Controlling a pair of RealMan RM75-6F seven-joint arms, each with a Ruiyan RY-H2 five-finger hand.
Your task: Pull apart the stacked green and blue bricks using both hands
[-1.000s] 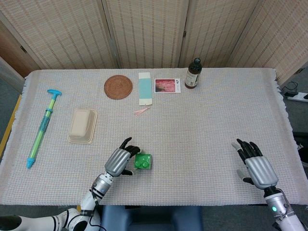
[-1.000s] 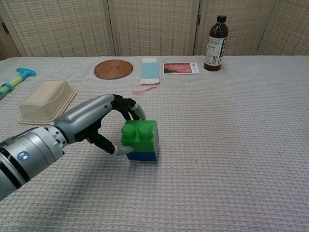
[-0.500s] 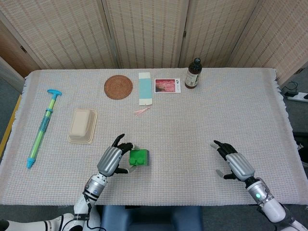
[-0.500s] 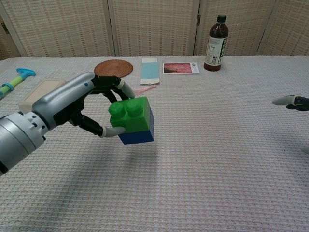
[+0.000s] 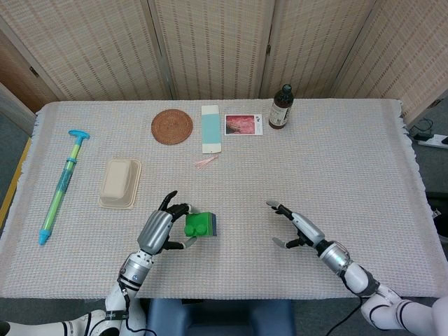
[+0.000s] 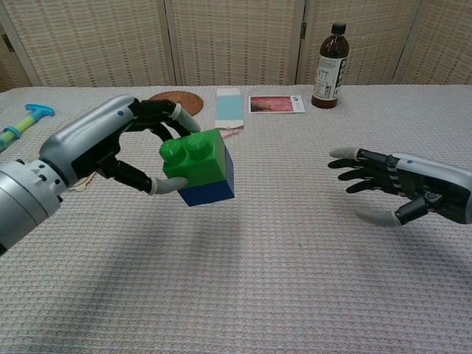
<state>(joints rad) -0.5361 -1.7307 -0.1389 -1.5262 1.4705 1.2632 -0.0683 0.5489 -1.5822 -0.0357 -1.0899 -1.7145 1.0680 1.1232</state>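
A green brick (image 6: 193,156) (image 5: 197,223) sits stacked on a blue brick (image 6: 208,192) (image 5: 212,224). My left hand (image 6: 110,151) (image 5: 159,232) grips the stack from its left side and holds it above the table, tilted a little. My right hand (image 6: 402,188) (image 5: 301,228) hovers to the right of the stack with fingers spread and pointing toward it, holding nothing. A clear gap separates that hand from the bricks.
A beige tray (image 5: 120,183) lies left of my left hand. At the far edge are a round woven coaster (image 5: 171,127), a pale blue card (image 5: 211,129), a photo card (image 5: 243,124) and a dark bottle (image 5: 281,106). A blue-green pump (image 5: 61,184) lies at far left.
My left hand picked the stacked bricks up off the table and raised them. My right hand swept in from the right edge toward the stack.
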